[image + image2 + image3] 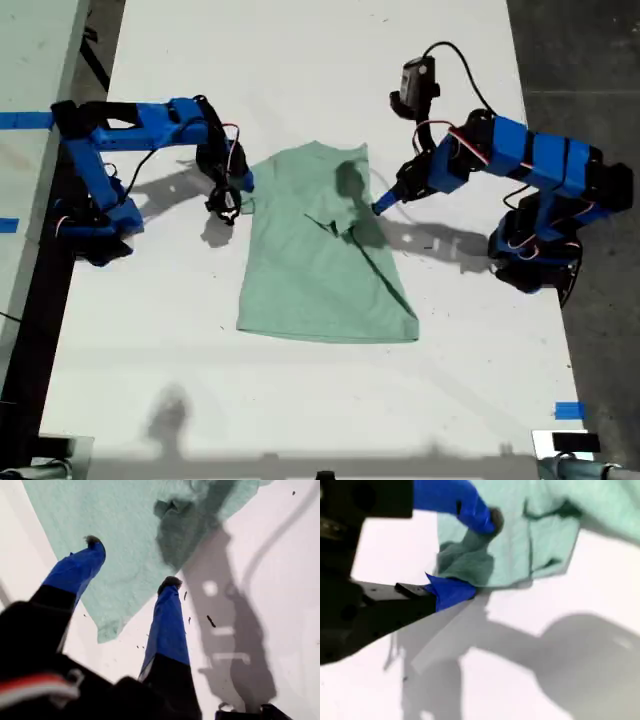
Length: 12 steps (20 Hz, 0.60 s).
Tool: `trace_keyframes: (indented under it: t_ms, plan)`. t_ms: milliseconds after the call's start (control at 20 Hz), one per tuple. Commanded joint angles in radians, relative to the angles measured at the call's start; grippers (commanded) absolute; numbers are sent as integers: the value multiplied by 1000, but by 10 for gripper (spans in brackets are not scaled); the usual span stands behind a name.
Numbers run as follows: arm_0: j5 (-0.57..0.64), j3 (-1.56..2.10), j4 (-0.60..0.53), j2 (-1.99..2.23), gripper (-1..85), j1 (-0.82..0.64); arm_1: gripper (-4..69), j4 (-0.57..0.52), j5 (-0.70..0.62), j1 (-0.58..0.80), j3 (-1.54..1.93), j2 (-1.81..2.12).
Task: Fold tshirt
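On the exterior view's left, my first gripper [228, 200] hangs at the upper corner of the tshirt [300, 270], by what looks like the sleeve. In its wrist view the jaws stand released, one fingertip over the cloth and the other over the bare white tabletop [300, 60] just off the hem, with nothing between them. I cannot tell whether the tips touch the surface.

The tshirt lies mid-tabletop between the two arms. It is mostly flat, and a diagonal crease runs down its half toward the exterior view's right, where cloth seems turned over onto the body.

On the exterior view's right, my second gripper [383, 207] sits at the shirt's upper edge. Its wrist view shows the jaws open over a bunched fold of the mint fabric, raised a little off the tabletop.

I judge this an early side fold, with neither side pinched yet. Next I would lower my first gripper so one jaw slips under the sleeve edge, then close it. The bunch under my second gripper should go across the body and be released flat without dragging the shirt.
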Motion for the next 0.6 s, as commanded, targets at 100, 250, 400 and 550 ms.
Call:
trace_keyframes:
  t_ms: [100, 250, 400, 550]
  plan:
    - [-43, -34, 74, -17, 1, 32, 263, -44, 9, 15, 20, 80]
    - [-63, 51, 91, 133, 1, 3, 263, -46, 8, 15, 23, 81]
    - [-94, 166, 138, 417, 1, -32, 262, -46, 15, 14, 41, 91]
    - [-132, 98, 221, 563, 1, 23, 262, -55, 17, 15, 49, 94]
